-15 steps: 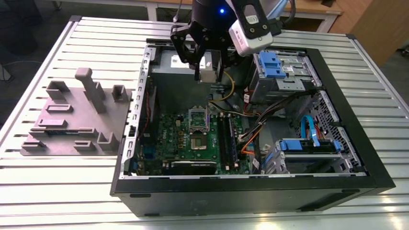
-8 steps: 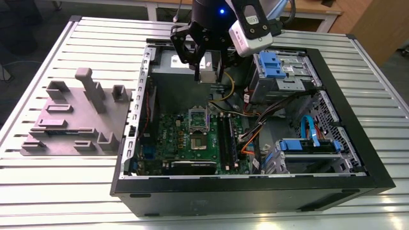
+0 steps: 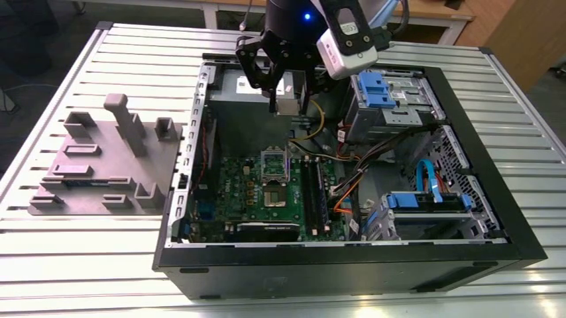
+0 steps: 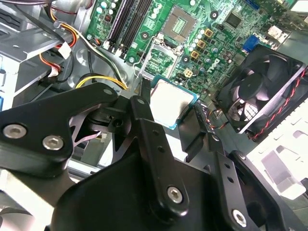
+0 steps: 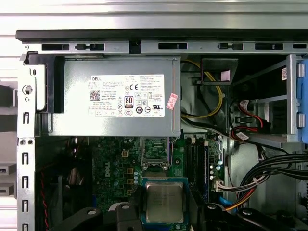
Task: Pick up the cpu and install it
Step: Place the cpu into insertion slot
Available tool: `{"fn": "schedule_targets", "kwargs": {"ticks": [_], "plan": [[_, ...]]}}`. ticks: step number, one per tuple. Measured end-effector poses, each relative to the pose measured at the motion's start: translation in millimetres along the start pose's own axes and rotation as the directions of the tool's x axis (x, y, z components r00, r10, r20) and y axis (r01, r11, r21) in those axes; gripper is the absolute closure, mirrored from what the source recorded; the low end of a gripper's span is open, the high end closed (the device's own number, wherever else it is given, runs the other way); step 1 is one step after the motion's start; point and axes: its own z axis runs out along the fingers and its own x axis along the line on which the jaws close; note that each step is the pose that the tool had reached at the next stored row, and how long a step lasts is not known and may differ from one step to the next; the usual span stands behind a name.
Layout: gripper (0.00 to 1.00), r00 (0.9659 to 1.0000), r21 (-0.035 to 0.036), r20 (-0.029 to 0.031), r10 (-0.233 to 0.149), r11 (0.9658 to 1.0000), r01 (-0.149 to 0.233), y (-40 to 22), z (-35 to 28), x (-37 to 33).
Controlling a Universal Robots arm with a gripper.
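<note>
— Cpu (image 5: 164, 202): where is that small, flat, square silver-grey chip sitting?

— Biggest things first. A white slatted metal tabletop (image 3: 106, 265) is carrying everything. A black open computer case (image 3: 354, 271) is lying on its side on it, I'd say so the board is facing up for an approach from above. A black robot arm (image 3: 292, 26) is hanging over the case.

— And the grey moulded fixture block (image 3: 106, 165)?

— It's resting on the tabletop just beside the case, on the exterior view's left, away from the work.

— Inside the case?

— A green motherboard (image 3: 238, 179) is lying flat on the case floor, and a grey metal power supply box (image 5: 115, 96) is sitting against one wall. The board's dark square socket (image 4: 177, 21) is lying bare. Its metal frame (image 4: 161, 55) is swung open beside it, presumably to leave the way in free.

— So the chip?

— The jaws are clamping the cpu by two opposite edges, with its shiny top facing both wrist views. It is hovering in the air above the board, apart from the socket and towards the power supply end. Gripping the edges is likely keeping it level and its underside untouched.
</note>
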Motion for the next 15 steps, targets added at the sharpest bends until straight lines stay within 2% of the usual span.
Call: {"fn": "schedule_targets", "kwargs": {"ticks": [13,15], "plan": [[0.53,1.0000,0.0003,0.0005,0.000,1.0000,0.000,-3.3,3.3,0.0],[0.53,1.0000,0.0001,0.0006,0.000,1.0000,0.000,-3.8,7.9,-0.2]]}}
